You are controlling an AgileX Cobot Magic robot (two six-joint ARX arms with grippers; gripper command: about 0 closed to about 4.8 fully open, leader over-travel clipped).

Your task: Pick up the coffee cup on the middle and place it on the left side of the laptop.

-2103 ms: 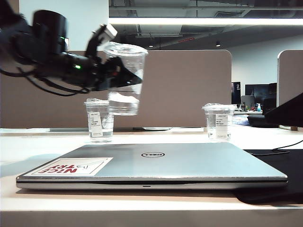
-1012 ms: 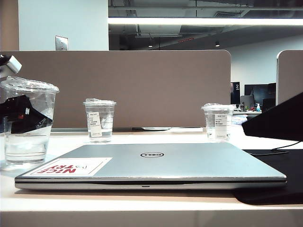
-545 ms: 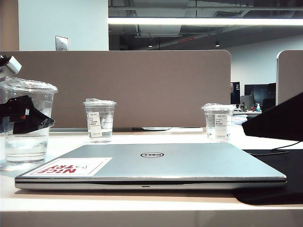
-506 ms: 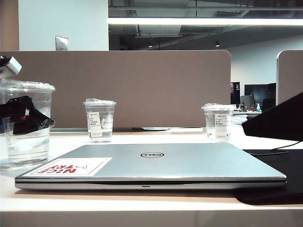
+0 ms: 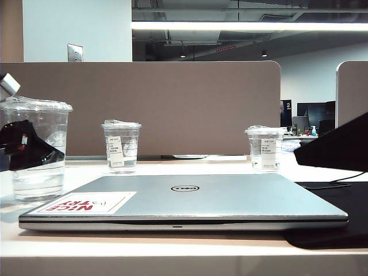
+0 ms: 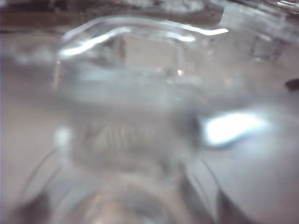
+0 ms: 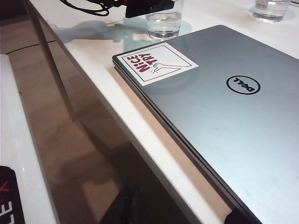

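Release step: coffee cup (image 5: pixel 35 150) stands at frame left beside the Dell laptop (image 5: pixel 190 198); left gripper (image 5: pixel 26 150) seemingly spread around it. Next, withdraw cleanly. Right gripper shut at frame right.

Coffee cup (image 5: pixel 37 150) left of laptop (image 5: pixel 190 201)

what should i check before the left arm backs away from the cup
1. Coffee cup standing on the table: ok, upright.
2. Cup left of the laptop: ok.
3. Cup apart from the laptop: ok, a gap shows in the right wrist view.
4. Left gripper let go: cannot tell; the dark fingers sit around the cup.
5. Lid on: ok.
6. Right gripper clear of the cup: ok, far off at frame right.
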